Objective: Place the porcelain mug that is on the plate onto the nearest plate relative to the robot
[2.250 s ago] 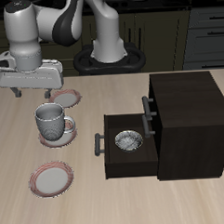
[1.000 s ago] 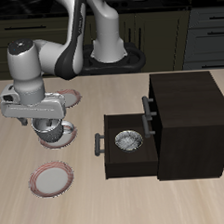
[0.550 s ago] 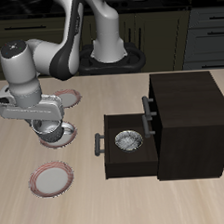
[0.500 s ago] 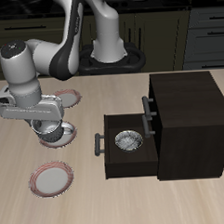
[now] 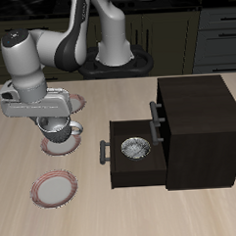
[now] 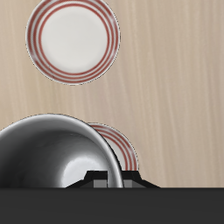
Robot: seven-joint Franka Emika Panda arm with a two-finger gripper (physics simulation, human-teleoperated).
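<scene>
1. Up has gone the arm since half a second ago, and the mug has gone up with it.
2. Biggest on the wooden table [image 5: 193, 209] is the dark cabinet [image 5: 194, 128], with its drawer [image 5: 132, 154] pulled out.
3. Above the table hangs the gripper [image 5: 54, 124], its fingers pressed onto the rim of the porcelain mug [image 5: 58, 131].
4. That mug hangs in the air, just above the plate [image 5: 66, 143] it sat on.
5. Nearer the table's front edge lies another plate [image 5: 54, 188], well apart from the mug.
6. Farther back, the nearest plate [image 5: 76, 101] peeks out from behind the gripper.
7. Smallest is the small grey patterned bowl [image 5: 134, 147], which sits inside the open drawer.
</scene>
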